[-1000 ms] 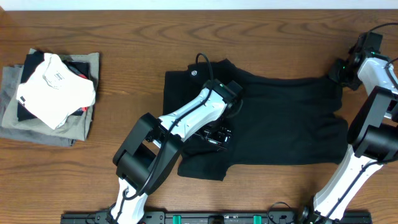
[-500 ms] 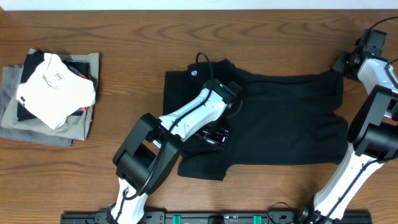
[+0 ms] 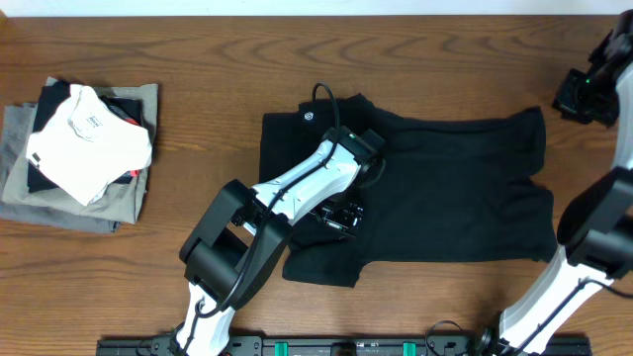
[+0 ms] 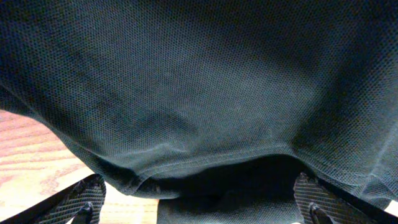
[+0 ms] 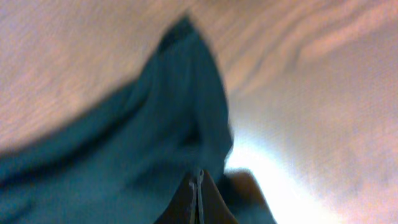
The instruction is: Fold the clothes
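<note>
The right gripper [image 3: 584,94] is being drawn clear of the black shirt [image 3: 445,188], whose far corner it was at a second ago. That corner is now being left flat on the table [image 3: 198,59], near the gripper but apart from it. In the blurred right wrist view its fingers [image 5: 186,196] are being shown pressed together, with nothing plainly between them. The smoothing of that corner is therefore being judged done, while no fold is yet being made. The left gripper [image 3: 341,216] is being kept unmoved over the shirt's left part, its fingers [image 4: 87,199] spread and a hem lying between them. Its arm, stretched across the cloth, is being judged the main obstacle to folding. A stack of folded clothes [image 3: 84,148] is being left well apart, beyond the left gripper's outer side.
</note>
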Tool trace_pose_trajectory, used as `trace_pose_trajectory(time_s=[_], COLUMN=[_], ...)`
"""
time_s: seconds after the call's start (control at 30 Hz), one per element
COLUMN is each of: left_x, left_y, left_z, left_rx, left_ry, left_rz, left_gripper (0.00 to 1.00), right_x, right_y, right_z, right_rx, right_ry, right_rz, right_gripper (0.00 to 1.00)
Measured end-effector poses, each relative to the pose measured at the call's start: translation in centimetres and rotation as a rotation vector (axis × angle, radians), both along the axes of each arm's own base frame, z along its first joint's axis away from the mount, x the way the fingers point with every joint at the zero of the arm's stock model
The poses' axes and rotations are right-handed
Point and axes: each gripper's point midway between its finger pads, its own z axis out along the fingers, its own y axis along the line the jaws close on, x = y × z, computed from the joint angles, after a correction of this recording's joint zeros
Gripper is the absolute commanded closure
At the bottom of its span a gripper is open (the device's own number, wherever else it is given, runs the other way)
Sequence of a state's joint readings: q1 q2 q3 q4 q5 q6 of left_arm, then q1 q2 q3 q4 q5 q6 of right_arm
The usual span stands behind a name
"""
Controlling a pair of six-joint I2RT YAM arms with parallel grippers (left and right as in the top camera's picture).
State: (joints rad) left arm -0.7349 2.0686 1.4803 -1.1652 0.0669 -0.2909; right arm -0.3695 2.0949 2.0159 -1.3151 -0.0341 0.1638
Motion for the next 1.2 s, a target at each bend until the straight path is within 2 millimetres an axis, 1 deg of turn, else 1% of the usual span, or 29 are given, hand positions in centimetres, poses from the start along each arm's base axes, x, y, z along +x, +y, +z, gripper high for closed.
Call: trace_pose_trajectory(time_s=[0.07,0.13,0.23,0.3,0.4,0.5,0.83,0.97,1.1,1.2], left_x=[0.0,0.0,0.0,0.0,0.0,0.0,0.0,0.0,0.0,0.0], left_y=[0.0,0.0,0.0,0.0,0.0,0.0,0.0,0.0,0.0,0.0], left_z=[0.0,0.0,0.0,0.0,0.0,0.0,0.0,0.0,0.0,0.0], left_rx=[0.001,0.0,0.0,0.0,0.001,0.001,0.001,0.001,0.001,0.001], left_ry=[0.0,0.0,-0.001,0.0,0.0,0.001,0.0,0.0,0.0,0.0], left_rz=[0.0,0.0,0.0,0.0,0.0,0.0,0.0,0.0,0.0,0.0], left_gripper=[0.02,0.02,0.02,0.02,0.02,0.02,0.02,0.02,0.02,0.02], right_x=[-1.2,-1.8,-3.2,-3.7,-3.6,-3.2,-2.2,-1.8,-1.1,0.2], right_y=[0.9,1.5,2.4,2.8,2.9,3.0,2.8,2.4,1.9,1.1], right_z=[0.3,-0.6,-4.0,-6.2,-9.1,-10.4,-13.1,-14.1,-14.3,-14.3], right_rx=[0.034,0.065,0.113,0.128,0.136,0.134,0.12,0.108,0.09,0.06], right_ry=[0.031,0.055,0.12,0.141,0.127,0.095,0.027,0.025,0.003,-0.046], right_rz=[0.016,0.023,0.028,0.03,0.032,0.035,0.021,-0.01,-0.024,-0.027], right_gripper=[0.99,0.99,0.99,0.99,0.99,0.99,0.99,0.99,0.99,0.99])
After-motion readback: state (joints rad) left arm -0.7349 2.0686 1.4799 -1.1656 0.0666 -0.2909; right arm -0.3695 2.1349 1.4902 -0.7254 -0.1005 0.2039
